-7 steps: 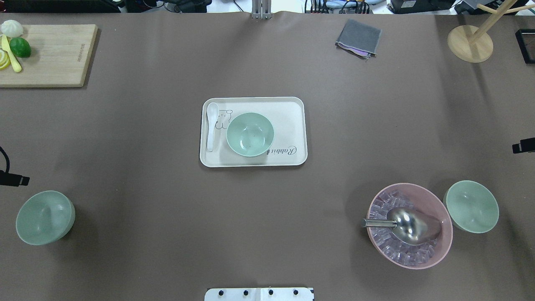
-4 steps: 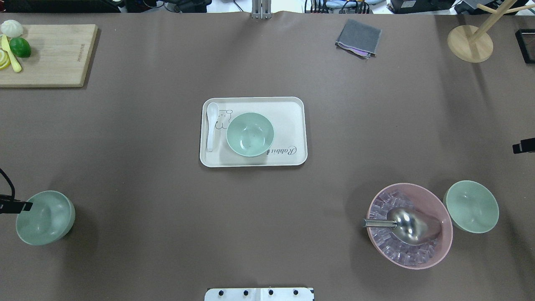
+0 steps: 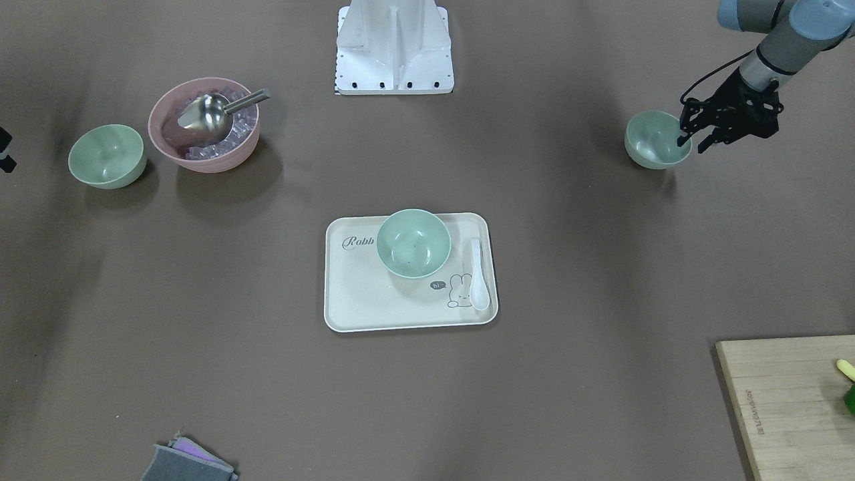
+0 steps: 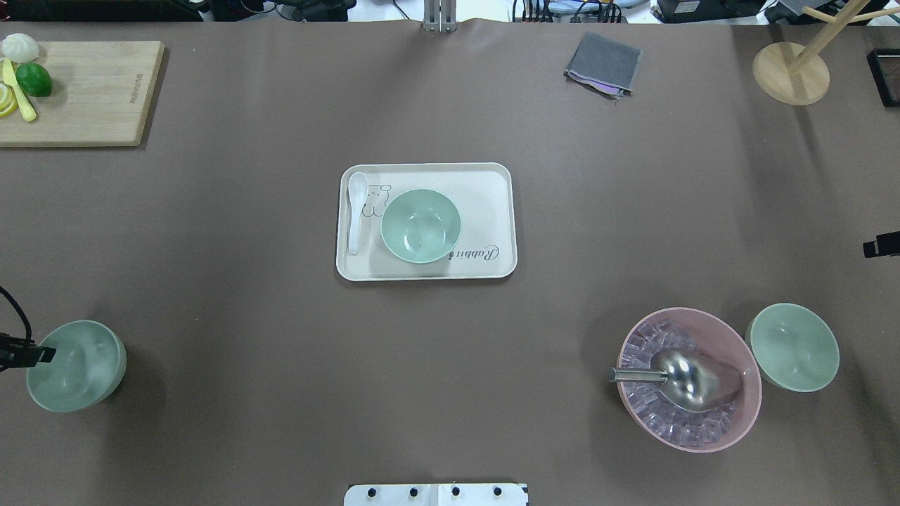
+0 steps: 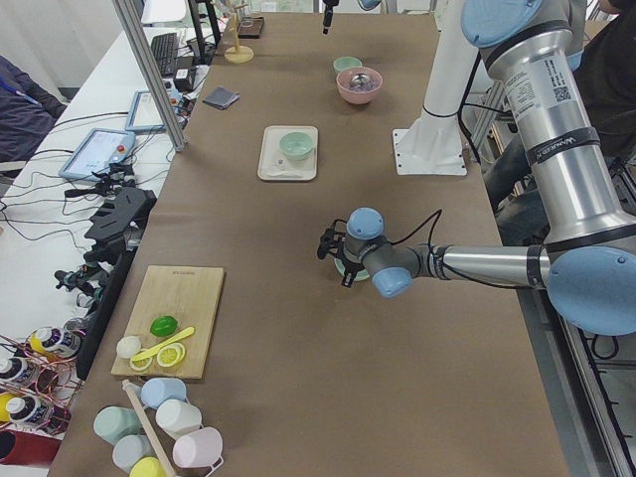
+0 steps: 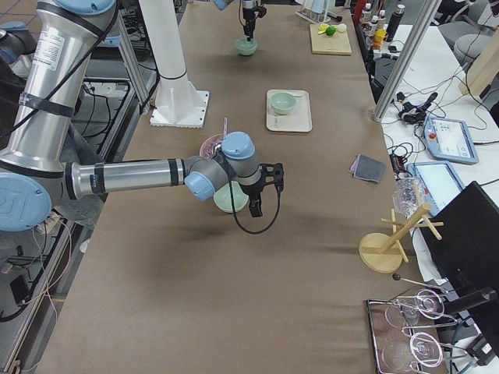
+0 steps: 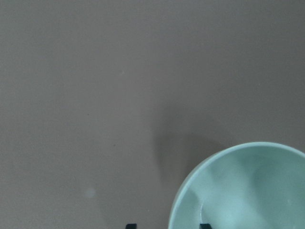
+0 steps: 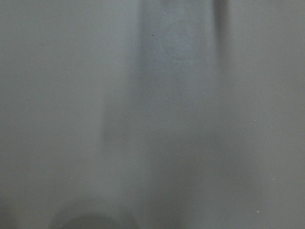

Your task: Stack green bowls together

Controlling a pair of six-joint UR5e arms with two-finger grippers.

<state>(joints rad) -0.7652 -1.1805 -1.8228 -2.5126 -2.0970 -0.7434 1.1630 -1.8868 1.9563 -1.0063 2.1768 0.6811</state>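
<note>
A: What has the left tool (image 3: 691,143) done in the last second?

B: It has slid back toward the robot along the left edge of the surface (image 4: 281,393) and now sits at the left bowl (image 3: 651,143). Its jaws are parted, one finger over the inside of the rim and one outside.

A: Gripped yet?

B: No, that bowl rests unlifted, so closing looks next. The middle bowl (image 4: 420,225) waits on the tray (image 4: 492,183). The right bowl (image 4: 794,346) stands just beside the pink bowl (image 4: 749,393). The right tool (image 4: 882,246) is wide open.
</note>
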